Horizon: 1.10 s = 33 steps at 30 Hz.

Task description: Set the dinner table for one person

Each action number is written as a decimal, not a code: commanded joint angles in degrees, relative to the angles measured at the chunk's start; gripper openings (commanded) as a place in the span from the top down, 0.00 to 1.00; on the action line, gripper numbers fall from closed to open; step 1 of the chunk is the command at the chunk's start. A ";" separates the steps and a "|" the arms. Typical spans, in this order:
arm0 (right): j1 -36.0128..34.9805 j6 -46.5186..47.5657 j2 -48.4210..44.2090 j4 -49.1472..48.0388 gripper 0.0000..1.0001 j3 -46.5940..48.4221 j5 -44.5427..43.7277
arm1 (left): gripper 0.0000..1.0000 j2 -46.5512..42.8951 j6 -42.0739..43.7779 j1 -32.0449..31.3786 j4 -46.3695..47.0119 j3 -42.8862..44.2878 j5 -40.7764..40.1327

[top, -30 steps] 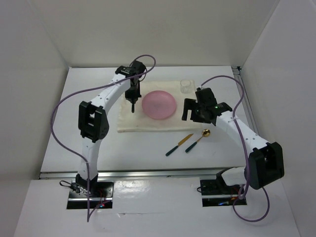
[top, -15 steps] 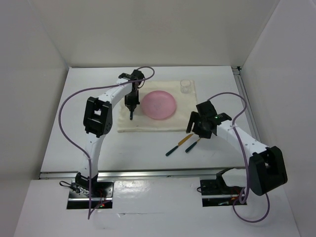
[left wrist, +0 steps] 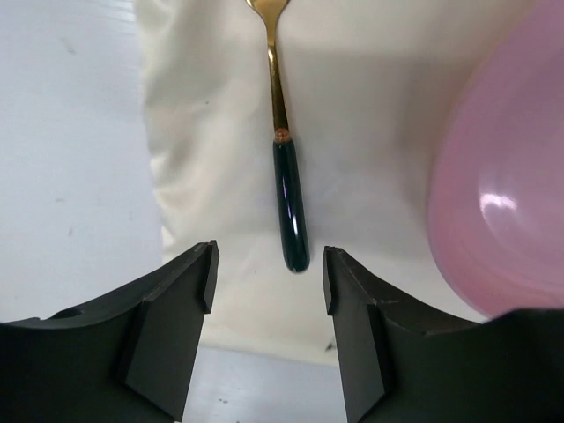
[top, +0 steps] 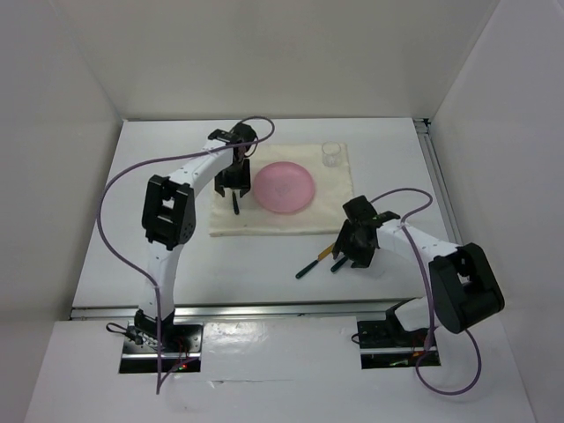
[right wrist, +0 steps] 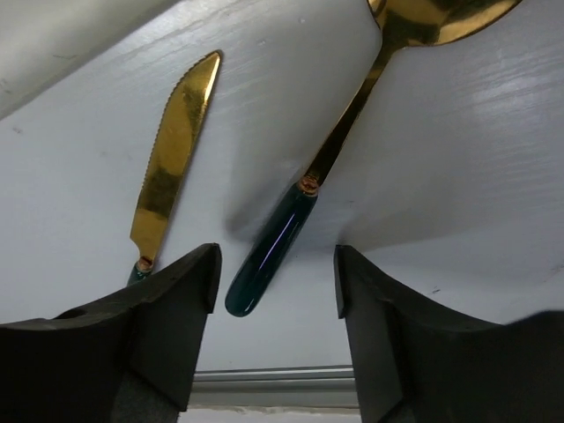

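On the white dinner table (top: 247, 273) lies a cream cloth (top: 291, 220) with a pink plate (top: 284, 186) and a small clear glass (top: 331, 154) on it. A fork (left wrist: 289, 207) with a gold stem and dark green handle lies on the cloth left of the plate (left wrist: 502, 176). My left gripper (left wrist: 269, 264) hovers open just behind its handle end, holding nothing. A gold knife (right wrist: 172, 159) and a gold spoon (right wrist: 291, 229) lie on the bare table in front of the cloth. My right gripper (right wrist: 275, 264) is open low over the spoon's green handle, which lies between the fingers.
The table's front edge with its metal rail (right wrist: 264, 379) runs just in front of the right gripper. White walls enclose the table at the back and on both sides. The knife (top: 315, 261) lies close to the left of the right gripper (top: 348, 256).
The left gripper has opened and let go of the fork, which now lies on the cloth. The right arm has swung down from beside the plate to the spoon, its jaws narrowing.
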<state>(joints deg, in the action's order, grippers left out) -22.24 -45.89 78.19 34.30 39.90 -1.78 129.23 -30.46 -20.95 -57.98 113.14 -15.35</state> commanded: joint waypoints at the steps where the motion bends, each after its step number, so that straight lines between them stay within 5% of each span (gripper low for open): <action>1: -1.40 -4.11 1.44 -2.05 0.36 -1.22 -1.82 | 0.32 -8.19 -1.88 -0.67 -2.14 1.38 -2.56; 6: -1.40 -6.58 3.81 -2.05 0.55 -1.76 -5.33 | 0.34 -18.90 -5.75 -3.04 -1.80 -2.91 -4.86; 8: -1.40 -7.63 3.81 -0.30 0.70 -1.15 -6.82 | 0.34 -21.03 -5.75 -3.57 -1.79 -3.45 -4.86; 14: -2.81 -9.48 -2.69 9.28 0.89 5.09 -16.04 | 0.34 -23.76 -5.85 -3.57 -3.28 -0.91 -4.33; 19: -3.42 6.92 -3.23 4.57 0.90 16.23 -15.11 | 0.35 -26.21 -5.84 -3.57 -3.28 -0.73 -4.86; 23: -3.42 22.64 5.81 2.79 0.90 25.74 -11.67 | 0.35 -27.36 -6.46 -3.57 -2.76 -3.19 -6.00; 33: -0.97 31.21 26.21 -0.46 0.90 39.81 -8.16 | 0.36 -29.03 -7.60 -3.57 -2.76 -7.76 -4.51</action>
<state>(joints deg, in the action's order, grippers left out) -24.29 -18.92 102.59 35.51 75.72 -11.46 103.50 -36.60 -24.69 -60.49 105.82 -19.55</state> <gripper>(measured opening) 0.279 0.642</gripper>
